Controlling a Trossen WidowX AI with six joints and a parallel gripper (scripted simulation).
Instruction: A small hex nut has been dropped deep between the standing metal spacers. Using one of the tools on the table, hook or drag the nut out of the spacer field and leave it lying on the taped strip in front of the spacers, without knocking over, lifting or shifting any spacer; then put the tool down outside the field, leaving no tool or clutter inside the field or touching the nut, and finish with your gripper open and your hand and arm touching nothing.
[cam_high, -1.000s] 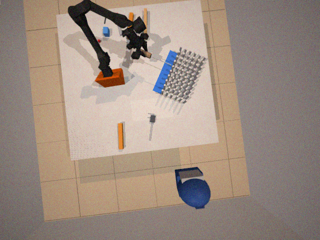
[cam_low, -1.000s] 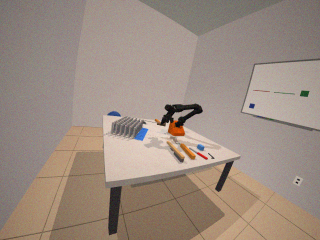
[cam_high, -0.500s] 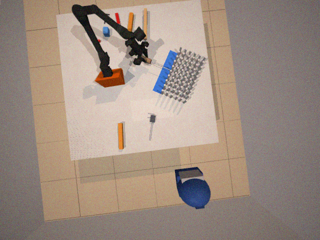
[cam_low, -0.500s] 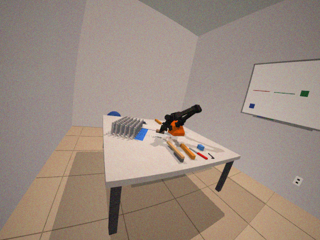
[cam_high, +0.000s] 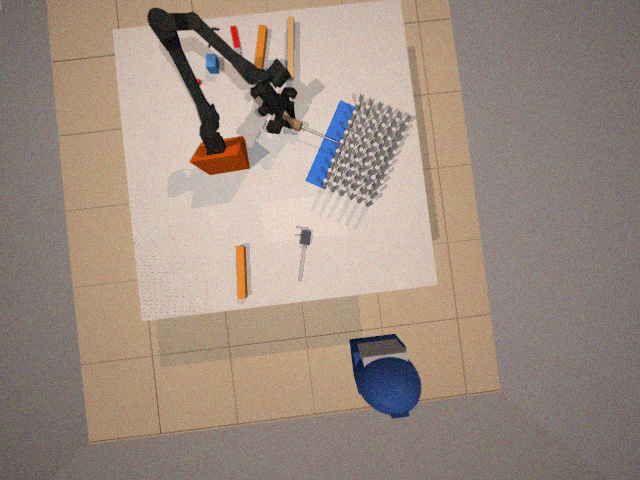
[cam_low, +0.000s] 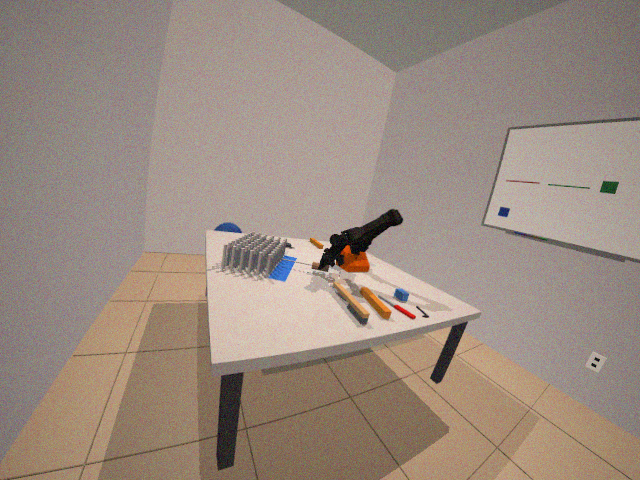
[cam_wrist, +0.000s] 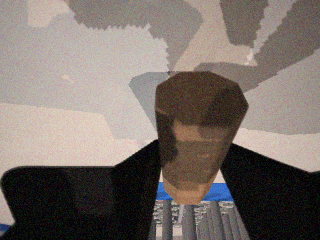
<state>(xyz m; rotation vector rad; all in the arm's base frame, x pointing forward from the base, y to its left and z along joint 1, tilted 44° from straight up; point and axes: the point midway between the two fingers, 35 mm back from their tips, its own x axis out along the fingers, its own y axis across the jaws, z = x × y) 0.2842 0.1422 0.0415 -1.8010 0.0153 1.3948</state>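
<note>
Hex nut, unseen among the spacers (cam_high: 368, 149) (cam_low: 253, 254) (cam_wrist: 190, 220), probably slides easily, hooked by its hole; jaws grip the wooden-handled tool (cam_high: 295, 124) (cam_low: 316, 265) (cam_wrist: 192, 145).

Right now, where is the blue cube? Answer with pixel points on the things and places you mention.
In the top view, the blue cube (cam_high: 211, 63) (cam_low: 401, 295) lies at the upper left of the white table (cam_high: 180, 268) (cam_low: 268, 330), left of the red-handled tool (cam_high: 235, 36) (cam_low: 404, 311) and between the arm's two long links.

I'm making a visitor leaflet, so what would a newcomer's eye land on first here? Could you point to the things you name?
Probably the dense block of standing metal spacers (cam_high: 368, 149) (cam_low: 253, 255), edged by a bright blue strip (cam_high: 321, 161) (cam_low: 283, 270). Next, the black arm (cam_high: 181, 69) (cam_low: 379, 225) on its orange base (cam_high: 235, 161) (cam_low: 356, 264), its end effector (cam_high: 286, 117) (cam_low: 321, 266) (cam_wrist: 188, 145) gripping a wooden-handled tool (cam_high: 295, 124) (cam_low: 315, 265) (cam_wrist: 195, 145).
</note>
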